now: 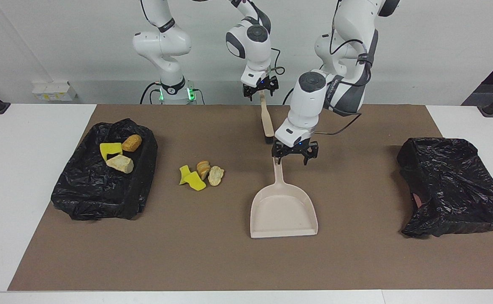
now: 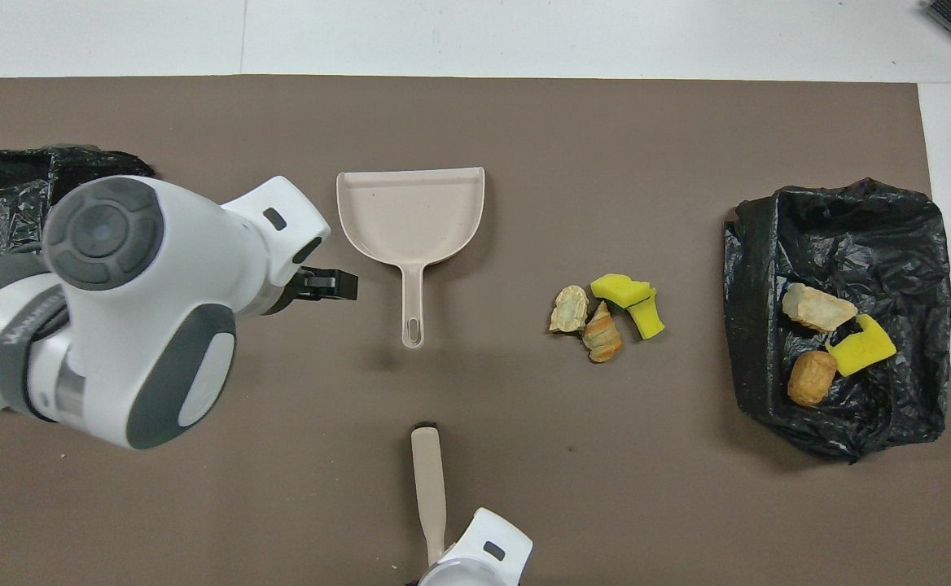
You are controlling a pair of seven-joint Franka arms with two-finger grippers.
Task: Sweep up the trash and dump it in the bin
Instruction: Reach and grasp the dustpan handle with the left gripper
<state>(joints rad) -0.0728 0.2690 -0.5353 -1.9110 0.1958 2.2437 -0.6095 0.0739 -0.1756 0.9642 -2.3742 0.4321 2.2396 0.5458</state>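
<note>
Pickup step: left end effector (image 1: 294,156) hung open over the dustpan (image 1: 283,210) handle; right end effector (image 1: 260,90) hung open over the brush (image 1: 266,121). Next move: descend and clamp the handle.

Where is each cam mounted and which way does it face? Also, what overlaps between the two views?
Facing view: high across the table, looking at the robots; both arms show in full, left gripper over the dustpan handle, right gripper open over the brush.
Overhead view: above the robots' end, looking forward and steeply down; the left arm's wrist and gripper and the right arm's wrist show.
Shared, half a turn apart: dustpan, brush, loose trash pile, both black bags.
</note>
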